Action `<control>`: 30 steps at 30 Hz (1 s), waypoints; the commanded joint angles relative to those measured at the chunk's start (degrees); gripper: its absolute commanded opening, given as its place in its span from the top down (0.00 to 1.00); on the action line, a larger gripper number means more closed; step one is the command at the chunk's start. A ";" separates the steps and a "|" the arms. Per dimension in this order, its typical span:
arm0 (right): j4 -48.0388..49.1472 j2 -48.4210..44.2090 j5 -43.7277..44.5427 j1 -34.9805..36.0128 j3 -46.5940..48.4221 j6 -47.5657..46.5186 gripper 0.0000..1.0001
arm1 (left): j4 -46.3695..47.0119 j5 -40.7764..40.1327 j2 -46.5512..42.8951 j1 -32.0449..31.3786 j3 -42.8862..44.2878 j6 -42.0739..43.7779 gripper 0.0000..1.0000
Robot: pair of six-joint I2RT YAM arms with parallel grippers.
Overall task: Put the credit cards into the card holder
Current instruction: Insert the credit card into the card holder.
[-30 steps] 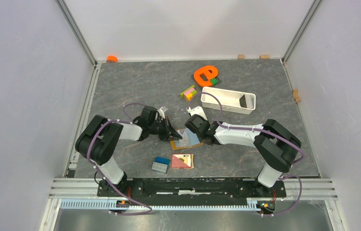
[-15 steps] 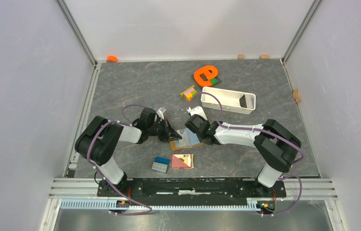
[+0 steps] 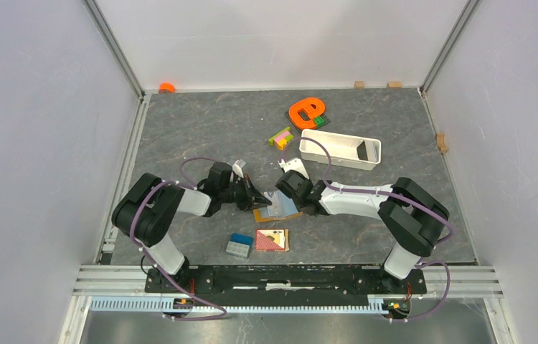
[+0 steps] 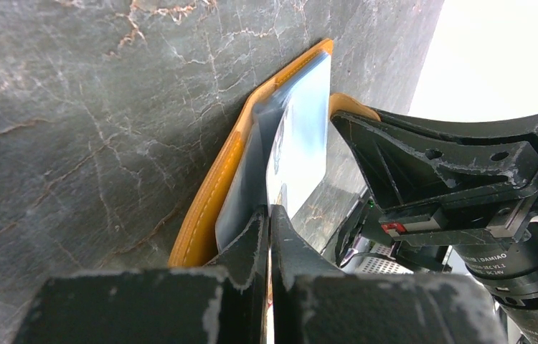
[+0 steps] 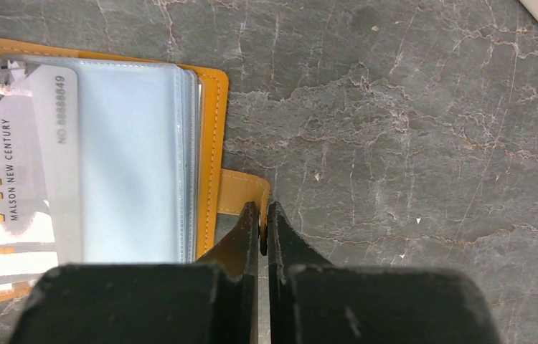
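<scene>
Lying open on the grey marbled table (image 3: 201, 129), the card holder (image 3: 278, 210) shows stitched tan-orange edges and clear bluish sleeves inside. A pale, glossy credit card (image 4: 300, 136) is angled into those sleeves. The left gripper (image 4: 270, 228) is clamped on the card's near edge, I'd judge to feed it in. On the holder's opposite side the right gripper (image 5: 261, 221) is pinched on the clasp tab (image 5: 246, 188), seemingly to stop the holder sliding. Just nearer the arm bases than the holder lie a red-and-tan tile (image 3: 272, 239) and a blue-and-grey block (image 3: 239, 245). A white tray (image 3: 339, 149) sits well beyond it.
</scene>
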 commanded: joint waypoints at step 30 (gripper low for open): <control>0.92 -1.17 -5.38 0.29 -0.94 1.81 1.00 | -18.19 -15.71 -2.51 -6.45 7.50 5.83 0.71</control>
